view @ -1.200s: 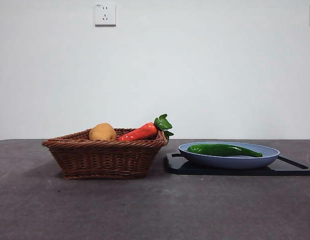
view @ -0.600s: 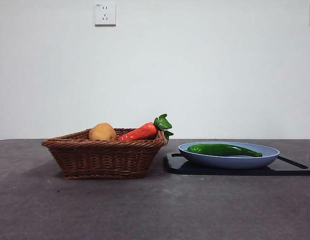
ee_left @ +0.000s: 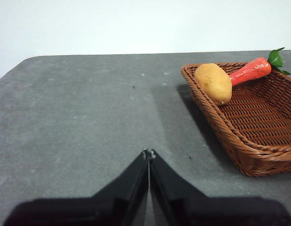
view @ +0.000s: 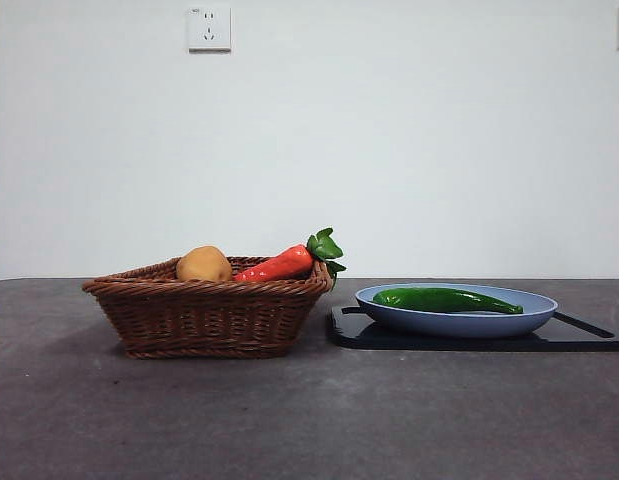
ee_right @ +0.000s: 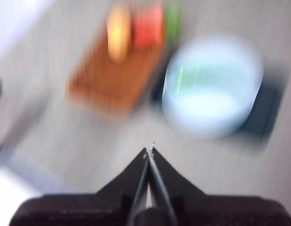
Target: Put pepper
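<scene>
Pepper (view: 446,299) lies inside the blue plate (view: 534,310), on its side, with the pointed end toward the right edge of the table. It is glossy dark green and slightly curved, and no gripper touches it. The plate rests on a black board (view: 579,340), which lies flat on the grey table (view: 309,420) near its right edge. Just beside the board, toward the middle of the table, stands a brown wicker basket (view: 209,315). In the basket are a tan potato (view: 204,264) and a red vegetable (view: 279,265) with green leaves, which leans over the basket rim on the side near the plate.

The left gripper (ee_left: 148,153) hangs over a bare part of the table, apart from the basket, and its two black jaws are pressed together with nothing between them. The right gripper (ee_right: 150,147) is high above the table, its jaws also closed together and empty. Its wrist view is strongly blurred, so the basket and plate below it appear only as coloured shapes. In the front view no arm is visible.
</scene>
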Tool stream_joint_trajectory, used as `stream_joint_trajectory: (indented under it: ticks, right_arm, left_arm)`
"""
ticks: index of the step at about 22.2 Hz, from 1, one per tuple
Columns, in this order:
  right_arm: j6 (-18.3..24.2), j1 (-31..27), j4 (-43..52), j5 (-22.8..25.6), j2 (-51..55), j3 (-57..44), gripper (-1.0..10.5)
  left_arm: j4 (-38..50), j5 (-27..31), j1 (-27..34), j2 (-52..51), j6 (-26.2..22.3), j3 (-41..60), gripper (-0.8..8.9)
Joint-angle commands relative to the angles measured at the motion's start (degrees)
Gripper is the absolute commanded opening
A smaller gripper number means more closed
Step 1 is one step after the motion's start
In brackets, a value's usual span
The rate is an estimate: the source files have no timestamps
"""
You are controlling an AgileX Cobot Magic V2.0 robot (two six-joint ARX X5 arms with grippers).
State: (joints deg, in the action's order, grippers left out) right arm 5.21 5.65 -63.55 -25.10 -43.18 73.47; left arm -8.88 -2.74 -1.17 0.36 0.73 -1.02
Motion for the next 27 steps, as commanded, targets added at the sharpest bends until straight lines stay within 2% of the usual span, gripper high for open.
stream_joint_trajectory:
  ticks: [1,3,5,7,9,12,18,27]
  right_arm:
    - [0.17,-0.96,12.09,-0.07,5.73,-3.43,0.1]
    - [0.17,-1.92,20.90,0.79,11.96,-9.84,0.1]
    - [-0.87,-2.49,29.31,6.23,18.78,-19.04,0.1]
    - [-3.87,-2.60,37.40,12.04,25.59,-29.79,0.1]
    - [-7.28,-2.60,44.44,14.60,30.60,-39.12,0.1]
    - [-9.99,-2.58,50.38,18.18,35.36,-48.63,0.1]
    - [-11.87,-2.54,55.10,19.50,41.20,-61.24,0.1]
    - [-11.85,-2.54,55.36,19.47,43.21,-69.05,0.1]
  left_arm:
    - [0.68,-0.33,0.13,-0.15,0.61,0.59,0.08]
    - [0.68,-0.33,0.13,-0.15,0.61,0.59,0.08]
    - [0.68,-0.33,0.13,-0.15,0.61,0.59,0.08]
    - [0.68,-0.31,0.13,-0.15,0.61,0.59,0.08]
    - [0.68,-0.33,0.13,-0.15,0.61,0.59,0.08]
    - [0.68,-0.33,0.13,-0.15,0.61,0.59,0.08]
    - [0.68,-0.33,0.13,-0.15,0.61,0.59,0.08]
    - [0.68,-0.33,0.13,-0.15,0.61,0.59,0.08]
